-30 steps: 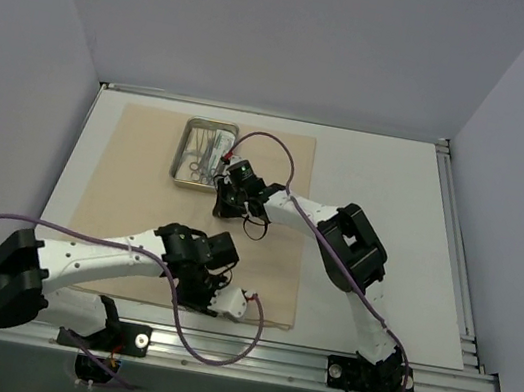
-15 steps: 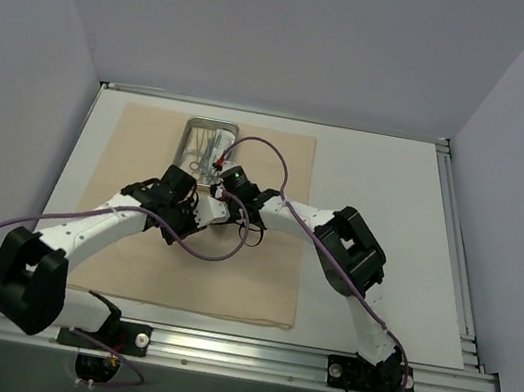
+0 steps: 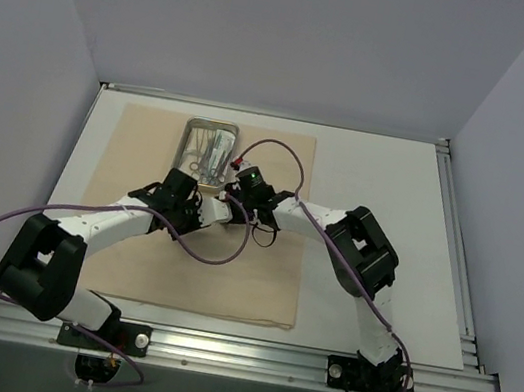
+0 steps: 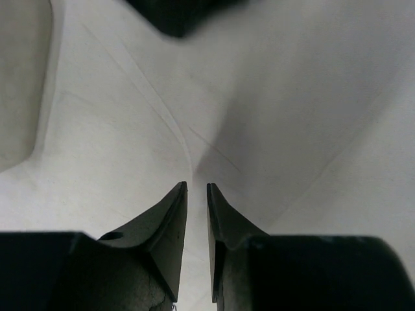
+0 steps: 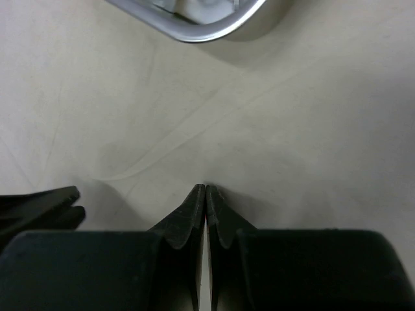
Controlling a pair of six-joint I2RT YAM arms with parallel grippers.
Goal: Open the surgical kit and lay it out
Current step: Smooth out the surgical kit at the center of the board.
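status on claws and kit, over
Right claw shut, left claw narrowly open, both down at the cloth wrap. Tools in steel tray, not yet laid out. Nothing blocking.

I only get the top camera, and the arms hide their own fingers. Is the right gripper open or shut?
Observer: The right wrist camera shows the right gripper shut, its tips together on the cloth wrap.
Operator: And the left one?
Observer: The left wrist camera shows the left gripper with a thin slit between its fingers. A crease in the cloth runs up to the slit. I cannot tell if cloth is caught.
Operator: Is the tray close?
Observer: In the right wrist view the steel tray shows a rounded corner just ahead of the shut tips, not touching them.
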